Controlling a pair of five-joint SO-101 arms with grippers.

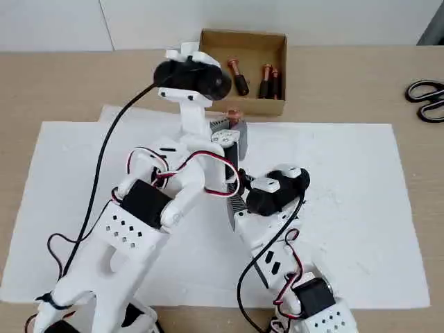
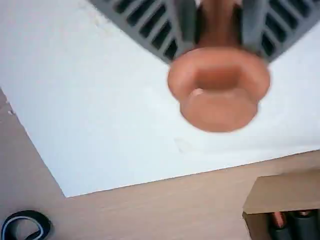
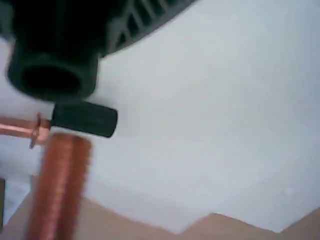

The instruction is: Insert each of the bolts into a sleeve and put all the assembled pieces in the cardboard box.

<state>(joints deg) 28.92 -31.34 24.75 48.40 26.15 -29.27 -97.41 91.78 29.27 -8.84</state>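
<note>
My left gripper (image 1: 232, 130) hangs just in front of the cardboard box (image 1: 277, 43), shut on a copper bolt (image 2: 218, 90) whose flanged head faces the left wrist camera. My right gripper (image 1: 236, 202) sits lower over the white paper, shut on a black sleeve (image 3: 52, 67) with its open end showing. In the right wrist view the threaded shaft of a copper bolt (image 3: 60, 185) stands close by the sleeve. A black sleeve with a copper bolt in it (image 3: 82, 120) lies on the paper beyond. Several assembled pieces (image 1: 267, 82) lie in the box.
A large white paper sheet (image 1: 347, 201) covers the wooden table. Black-handled scissors (image 1: 427, 97) lie at the far right edge. Both arms and their cables crowd the middle of the sheet; the paper's far right part is free.
</note>
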